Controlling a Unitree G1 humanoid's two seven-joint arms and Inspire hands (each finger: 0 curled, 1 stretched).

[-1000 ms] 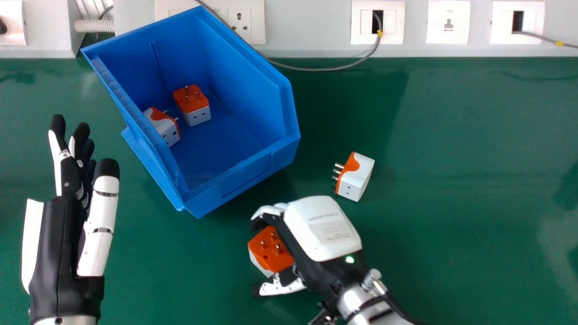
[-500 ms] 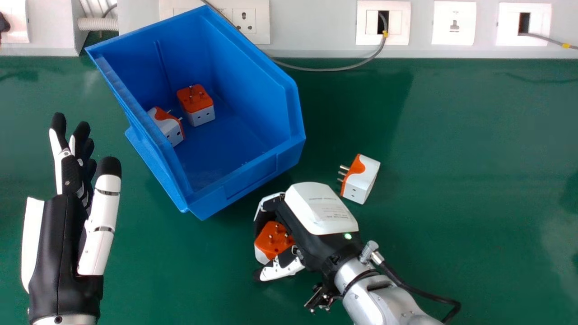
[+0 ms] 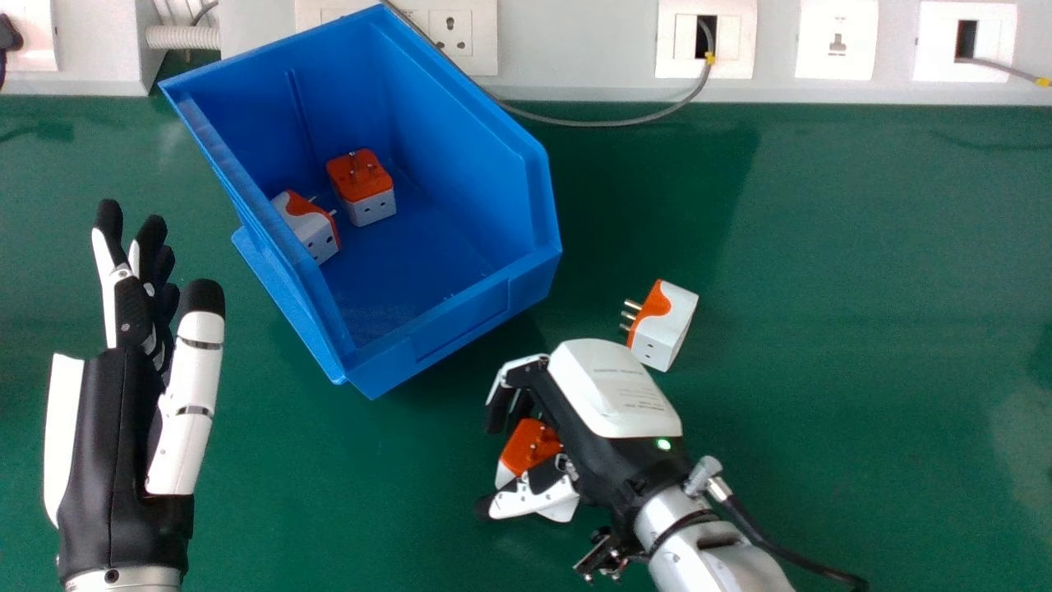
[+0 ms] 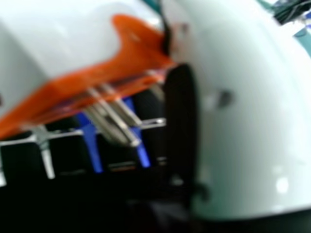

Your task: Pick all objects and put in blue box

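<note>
Head view: your right hand [image 3: 612, 390] is down near the surface [image 3: 822, 247], fingers curled round the orange-and-white adapter [image 3: 524, 446], thumb on its near side. Firm grip? Can't tell. We look to be at the pick-up step, so next: secure it, raise it well up, swing left over the front wall of the blue box [image 3: 460, 325], and release. Inside sit 2 already, a pins-up adapter [image 3: 362, 187] and a tipped adapter [image 3: 312, 226]; aim for bare floor. Mind the loose adapter [image 3: 663, 325] just beyond your knuckles; a careless turn could knock it. Left hand [image 3: 115, 427] idles at the left, fingers straight.
</note>
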